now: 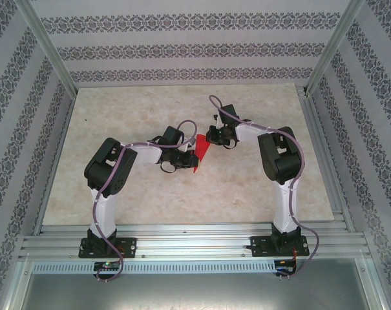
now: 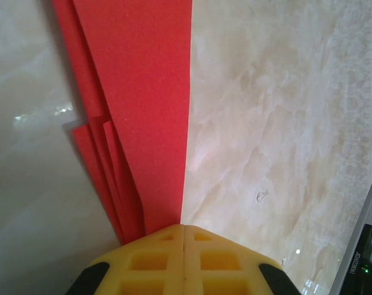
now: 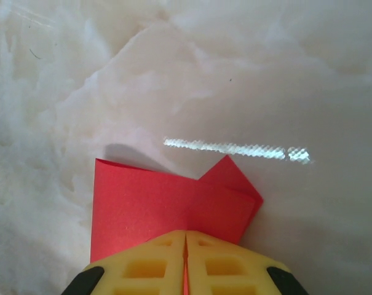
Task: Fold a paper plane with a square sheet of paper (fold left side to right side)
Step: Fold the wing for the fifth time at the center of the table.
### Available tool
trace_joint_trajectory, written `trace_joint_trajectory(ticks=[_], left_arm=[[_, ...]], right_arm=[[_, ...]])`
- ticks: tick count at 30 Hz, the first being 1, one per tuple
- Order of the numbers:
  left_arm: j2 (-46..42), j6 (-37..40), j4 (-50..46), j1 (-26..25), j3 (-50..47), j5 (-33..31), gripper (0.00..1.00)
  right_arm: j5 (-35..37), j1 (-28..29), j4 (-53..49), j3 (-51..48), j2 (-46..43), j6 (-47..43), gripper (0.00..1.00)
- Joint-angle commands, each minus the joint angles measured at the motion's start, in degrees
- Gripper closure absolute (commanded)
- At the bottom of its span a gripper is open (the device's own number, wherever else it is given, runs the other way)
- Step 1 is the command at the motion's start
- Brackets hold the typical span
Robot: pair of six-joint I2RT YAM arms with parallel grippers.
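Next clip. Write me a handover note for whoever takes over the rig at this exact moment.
Left gripper: shut on the folded red paper, near its narrow end.
Right gripper: shut on its wider end.
Paper: middle of the table, between the grippers.
Done: several folds; layers stacked into a wedge.
To do: probably final creasing, then release.

Matt, finely grained red paper plane; glossy, smooth, marble-patterned table.

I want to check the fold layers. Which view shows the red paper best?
Left wrist: the red paper runs long, its stacked layers fanned at one edge. Right wrist shows one folded end of it; top external a small red wedge.
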Motion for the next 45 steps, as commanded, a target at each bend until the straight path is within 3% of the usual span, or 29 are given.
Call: trace_joint_trajectory(ticks=[1,18,31,39,45], left_arm=[[2.6,1.9,-10.5,-0.4,-3.4,-2.8,0.97],[2.5,2.1,-10.7,-0.4,-3.6,-2.7,0.97],[2.2,1.8,-10.1,-0.4,-3.3,-2.3,0.96],[2.3,2.1,-10.6,-0.3,-3.0,-2.1,0.96],[1.6,3.6,-12.8,-0.3,-3.3,-1.3,0.96]], right_arm=[[6.3,-1.5,-1.1,3.0,2.1,-3.7,0.91],[7.5,-6.0,-4.3,8.4,3.6,-5.9,0.9],[-2.1,-0.7,2.1,-7.5,-11.6,0.8,0.86],[-3.8,4.0,7.4,-9.0,-6.4,5.4,0.86],[-0.7,4.0,2.3,-5.7,-1.9,4.1,0.86]])
